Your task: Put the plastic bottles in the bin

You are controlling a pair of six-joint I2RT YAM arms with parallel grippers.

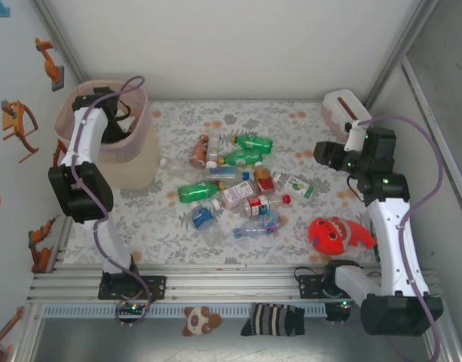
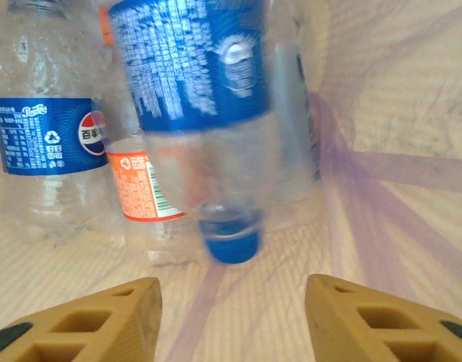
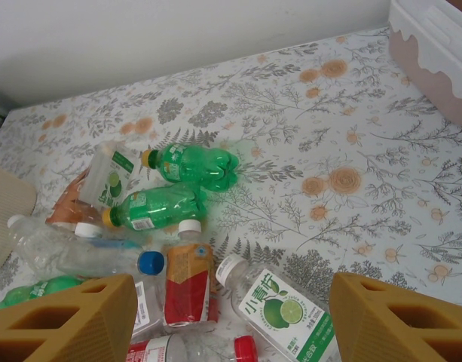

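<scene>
Three bottles (image 2: 193, 113) in the bin (image 1: 140, 170), about a dozen on the table (image 1: 155, 234).
Upper left of the top view, the left claw (image 1: 119, 124) hangs inside the bin. Its wrist view adds spread, empty fingers (image 2: 102, 317) and one blurred bottle, cap down. At centre lies the pile (image 1: 231, 185), three of them green. The right claw (image 3: 232, 280) is spread and empty.

Floral-patterned table (image 1: 302, 226), pale-pink bin (image 1: 136, 172) standing at its far-left corner, loose heap of plastic bottles (image 1: 231, 188) lying just right of the bin, 3 of them green, white-pink slotted box (image 1: 344, 109) at the far-right corner, well apart from the bin, red round toy (image 1: 332, 234) further right of the bin than the heap, toward the near edge
</scene>
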